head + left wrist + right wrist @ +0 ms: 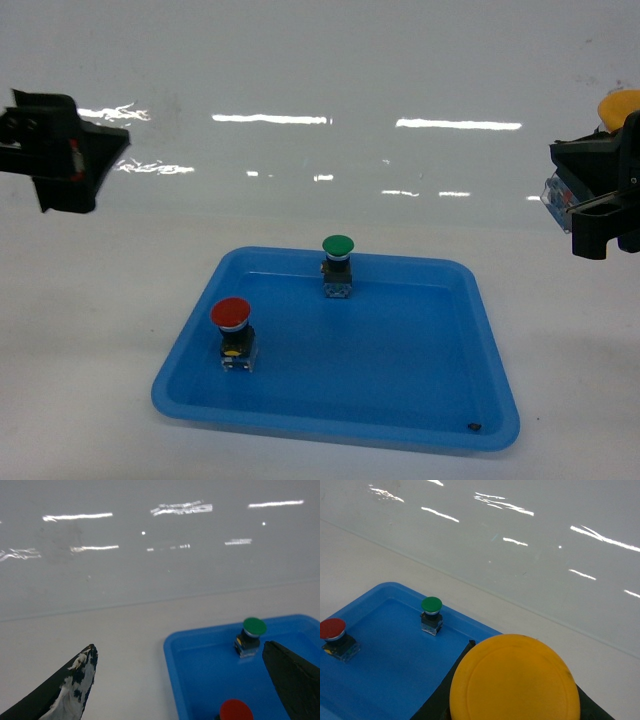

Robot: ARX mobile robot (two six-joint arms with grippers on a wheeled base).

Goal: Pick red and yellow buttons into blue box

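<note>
1. The right claw (600, 215) is held up high and pinches the yellow button (515, 680) tight by its blocky base.
2. Down and to its left, the red button (232, 333) stands in the shallow blue tray (400, 425), near the green button (338, 265).
3. The left claw (175, 690) is spread wide, holding nothing.
4. The red one looks small, hard and light. Its round cap looks slippery, so the square base is best to grab.
5. I can see the blue box.
</note>
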